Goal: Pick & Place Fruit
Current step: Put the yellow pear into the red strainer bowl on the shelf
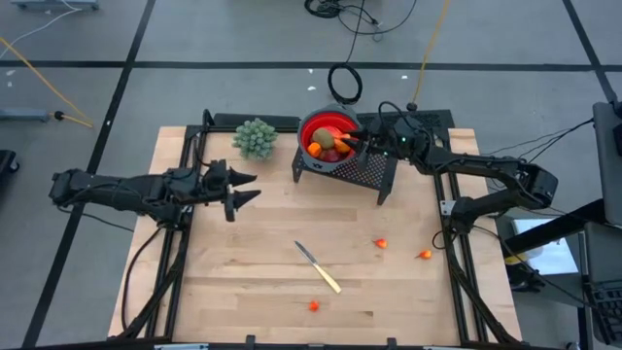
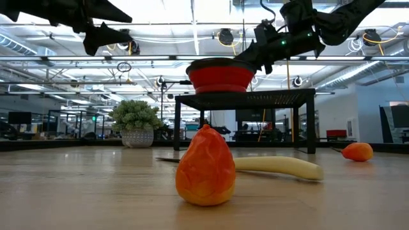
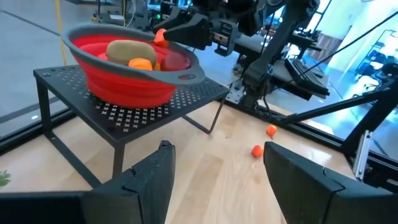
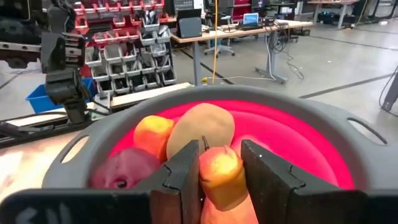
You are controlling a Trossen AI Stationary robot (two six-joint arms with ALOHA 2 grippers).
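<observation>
We found the right gripper (image 4: 221, 171) poised over the red bowl (image 1: 309, 127), which sat on a dark mesh stand (image 1: 367, 172) at the far side of the table (image 1: 243, 282). Its jaws were pinching a longer orange-red fruit (image 4: 219, 171) just above the bowl's contents — a brown kiwi-like oval (image 4: 200, 129), an orange piece (image 4: 152, 133) and a dark red round one (image 4: 127, 169) already lay inside.

The left gripper (image 1: 241, 191) waited above the table to the left of the stand, its jaws spread and holding nothing.

Three tiny orange bits were not yet collected: one near the front edge (image 1: 314, 305), two toward the right side (image 1: 381, 243) (image 1: 425, 255). A knife (image 1: 318, 266) lay mid-table and a small green plant (image 1: 256, 137) stood beside the stand.

We judged the step in hand to be the release into the bowl. To do it well, we would keep the piece centred over the open red floor rather than over the grey rim, lower it close to the fruit beneath so it cannot bounce out, then spread the fingers fully before lifting straight up — a sideways exit risks dragging the bowl off its stand
</observation>
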